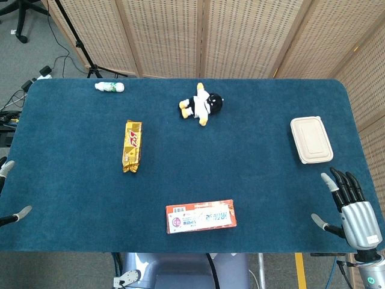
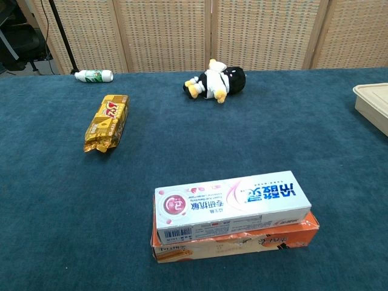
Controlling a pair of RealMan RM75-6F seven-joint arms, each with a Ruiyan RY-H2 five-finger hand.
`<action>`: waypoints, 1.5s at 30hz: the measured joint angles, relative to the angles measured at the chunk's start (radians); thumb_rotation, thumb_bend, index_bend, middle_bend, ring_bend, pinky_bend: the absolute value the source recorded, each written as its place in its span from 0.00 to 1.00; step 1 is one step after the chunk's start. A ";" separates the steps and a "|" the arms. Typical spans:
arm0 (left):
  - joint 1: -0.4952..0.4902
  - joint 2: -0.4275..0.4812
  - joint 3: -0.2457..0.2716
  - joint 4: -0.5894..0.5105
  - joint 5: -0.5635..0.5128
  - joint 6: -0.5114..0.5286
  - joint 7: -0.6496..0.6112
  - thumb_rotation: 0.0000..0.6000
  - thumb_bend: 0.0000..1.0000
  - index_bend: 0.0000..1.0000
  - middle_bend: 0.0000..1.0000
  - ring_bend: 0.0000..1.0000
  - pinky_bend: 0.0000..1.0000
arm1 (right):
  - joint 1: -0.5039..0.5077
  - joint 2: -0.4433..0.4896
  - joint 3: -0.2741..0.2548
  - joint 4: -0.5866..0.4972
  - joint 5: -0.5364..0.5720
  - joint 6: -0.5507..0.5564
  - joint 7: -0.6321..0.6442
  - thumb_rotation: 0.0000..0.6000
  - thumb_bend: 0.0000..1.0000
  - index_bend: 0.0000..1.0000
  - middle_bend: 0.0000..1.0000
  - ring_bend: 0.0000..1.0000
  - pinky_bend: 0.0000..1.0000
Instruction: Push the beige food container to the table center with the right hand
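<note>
The beige food container (image 1: 311, 139) lies with its lid on at the right side of the blue table (image 1: 72, 192); in the chest view only its corner (image 2: 374, 104) shows at the right edge. My right hand (image 1: 349, 206) hovers at the table's front right corner, just nearer than the container and apart from it, fingers spread and holding nothing. Of my left hand (image 1: 8, 192) only fingertips show at the left edge of the head view, apart and empty. Neither hand appears in the chest view.
A white box (image 1: 201, 216) lies on an orange box near the front middle. A gold snack pack (image 1: 132, 146) sits left of centre, a black-and-white plush toy (image 1: 202, 105) at the back middle, a small white bottle (image 1: 109, 87) at the back left. Wicker screens stand behind.
</note>
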 measured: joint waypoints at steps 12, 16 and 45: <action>-0.009 0.002 0.000 0.000 0.002 -0.012 0.003 1.00 0.00 0.00 0.00 0.00 0.00 | 0.025 0.019 -0.020 0.003 -0.010 -0.041 0.136 1.00 0.00 0.00 0.00 0.00 0.00; -0.015 0.009 -0.006 -0.001 -0.004 -0.019 -0.011 1.00 0.00 0.00 0.00 0.00 0.00 | 0.071 0.046 -0.024 0.018 -0.008 -0.100 0.342 1.00 0.03 0.00 0.00 0.00 0.00; -0.050 0.011 -0.036 -0.023 -0.087 -0.095 0.019 1.00 0.00 0.00 0.00 0.00 0.00 | 0.641 -0.052 -0.041 0.759 0.154 -1.098 1.762 1.00 0.95 0.04 0.00 0.00 0.00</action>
